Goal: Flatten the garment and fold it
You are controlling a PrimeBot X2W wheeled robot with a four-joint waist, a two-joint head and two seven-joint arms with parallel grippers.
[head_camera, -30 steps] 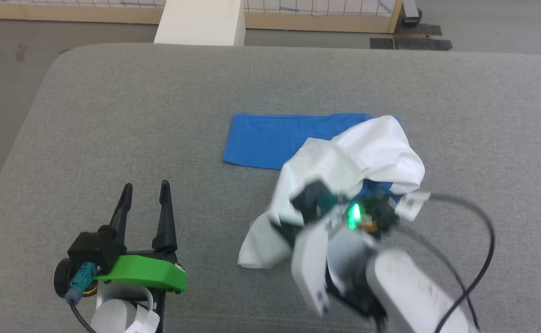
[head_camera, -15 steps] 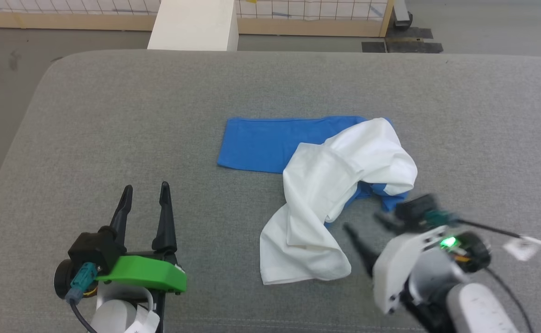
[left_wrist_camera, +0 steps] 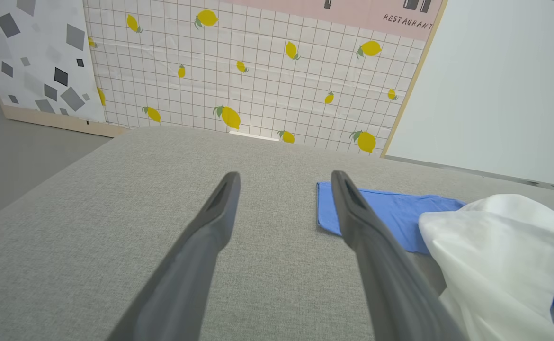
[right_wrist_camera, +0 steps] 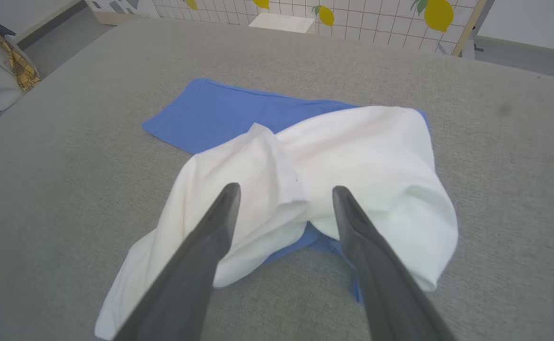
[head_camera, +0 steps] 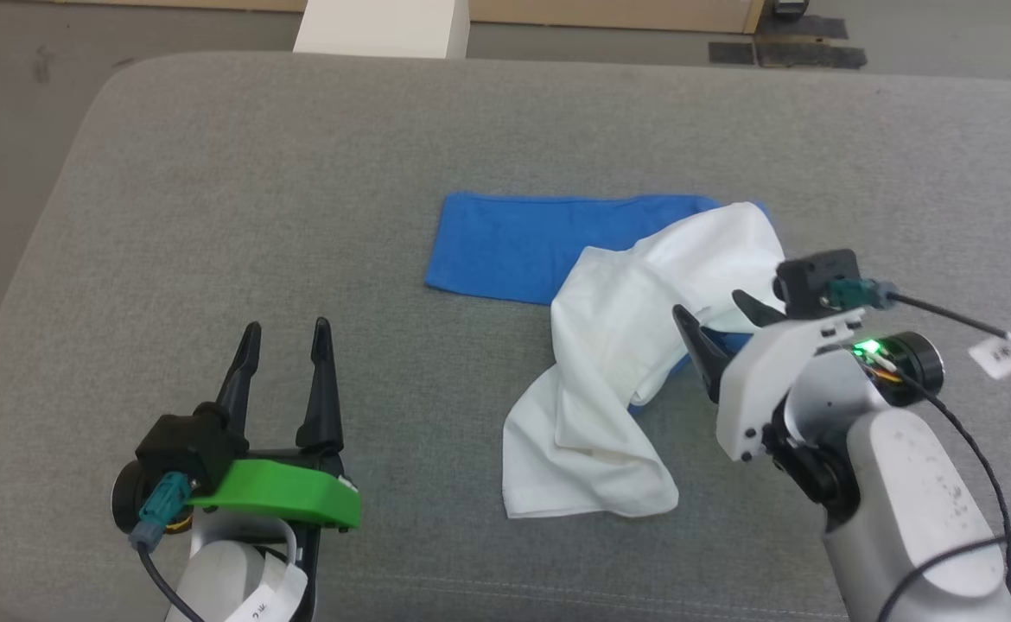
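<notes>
Left gripper (head_camera: pixel 287 325) jaws apart, right gripper (head_camera: pixel 707 303) jaws apart, angled leftward

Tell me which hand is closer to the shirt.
The right hand, its open fingers poised over the crumpled shirt; the left hand, also open, sits apart over bare grey cushion.

Light bright, even, diffuse, from above. Soft, short shadows tucked under the folds of the garment (head_camera: pixel 609 345) and beneath the right tool (head_camera: pixel 708 304). White cloth close to clipping in right wrist view. Head view sharp. Wrist views bow at edges; near fingers (right_wrist_camera: pixel 201 255) slightly soft.
</notes>
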